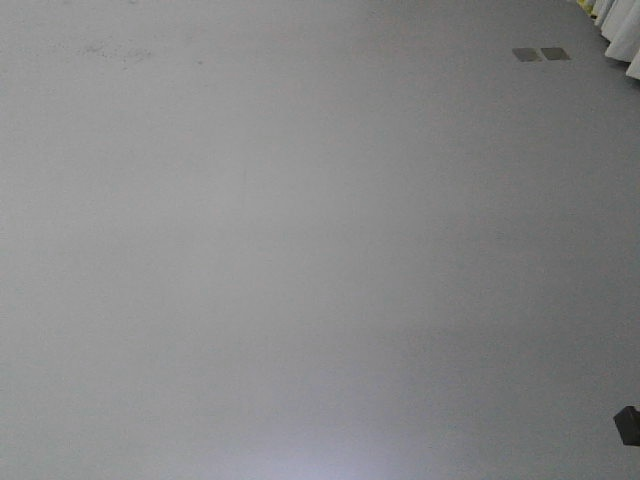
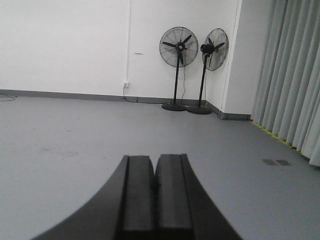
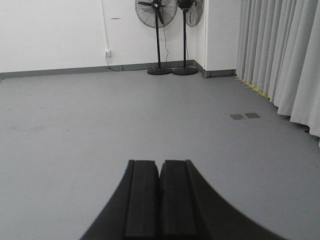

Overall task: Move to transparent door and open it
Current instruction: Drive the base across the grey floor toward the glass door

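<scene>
- In none of the three views did we find the door. It lay outside every frame, so we could not place it relative to the robot.
- Front view: only bare grey floor [image 1: 300,250], two small floor plates [image 1: 540,54] at the top right, the curtain hem and a bit of yellow strip in the corner beyond them, and a dark corner piece [image 1: 628,425] at the right edge that we could not identify.
- Wrist views: a white wall [image 2: 65,45] with an outlet [image 2: 126,83], two pedestal fans [image 2: 178,47] in the far corner, and pale curtains [image 2: 295,75] along the right side. No frame, pane or handle showed among them.
- Handling (judged from the task wording alone): we expected a clear panel to be rigid and fairly heavy. It would be too smooth for the pads to grip and intolerant of knocks.
- Hold: we judged a handle or the frame edge the place to take it, never the pane face. Whether it slides or swings we could not tell.
- Left gripper [image 2: 155,170]: jaws pressed together with only a thin seam between the pads, and nothing held.
- Right gripper [image 3: 160,171]: jaws likewise pressed together and empty.
- Pose: both grippers pointed forward and roughly level over the floor, toward the fan corner, and touched nothing. The arms behind the fingers were out of view.
- Stage (our judgement): the drive to the door came first, and the reach and the pull had not begun.
</scene>
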